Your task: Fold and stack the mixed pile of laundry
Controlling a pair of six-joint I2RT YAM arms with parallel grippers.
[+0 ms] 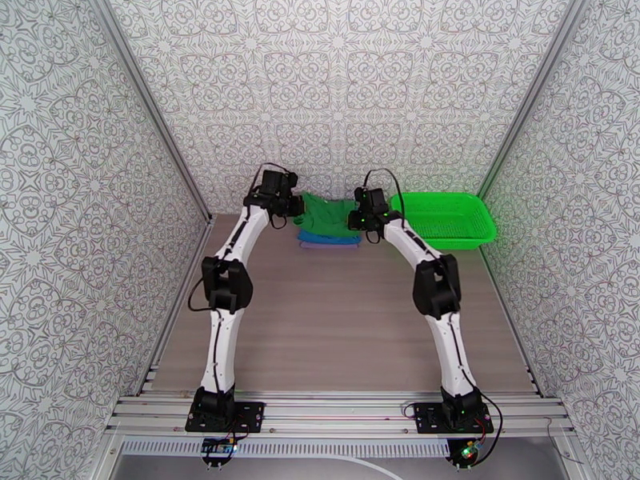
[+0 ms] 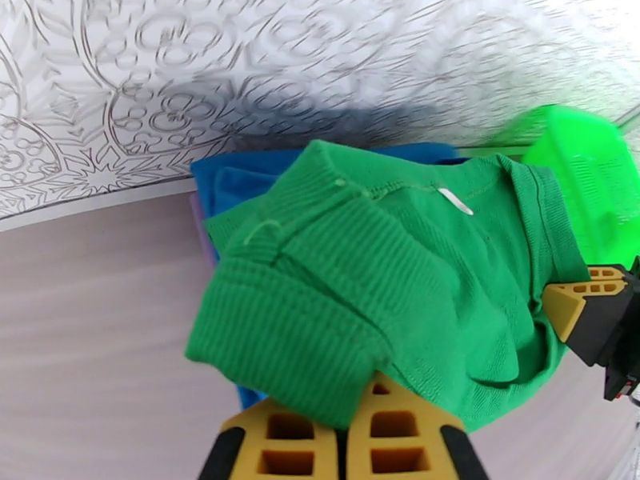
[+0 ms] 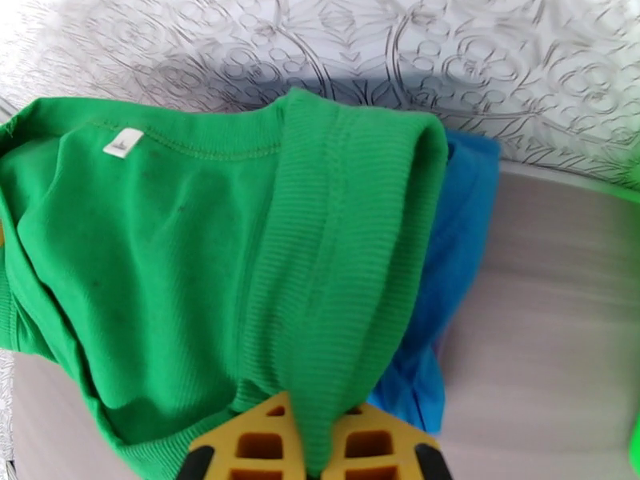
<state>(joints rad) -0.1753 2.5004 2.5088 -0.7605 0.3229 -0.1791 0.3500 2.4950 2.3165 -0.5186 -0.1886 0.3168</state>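
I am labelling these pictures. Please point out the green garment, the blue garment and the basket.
green garment [image 3: 160, 258]: right wrist view, middle of its flat body.
blue garment [image 3: 460, 226]: right wrist view, exposed right edge.
basket [image 1: 444, 216]: top external view, bare floor.

Right gripper [image 3: 316, 414] was closed on the green garment [image 3: 160, 274]. Its ribbed band [image 3: 344, 234] ran down between the two yellow fingers [image 3: 256, 442] and was pinched there. The rest of the garment bunched out to the left, with the inside of the neck seam showing and a small white tag [image 3: 122, 143] just below it. The blue garment [image 3: 456, 234] lay under the green one, with its edge sticking out on the right. Pale wood-grain table [image 3: 544, 314] sat to the right, and a patterned wall [image 3: 400, 50] stood close behind the cloth.
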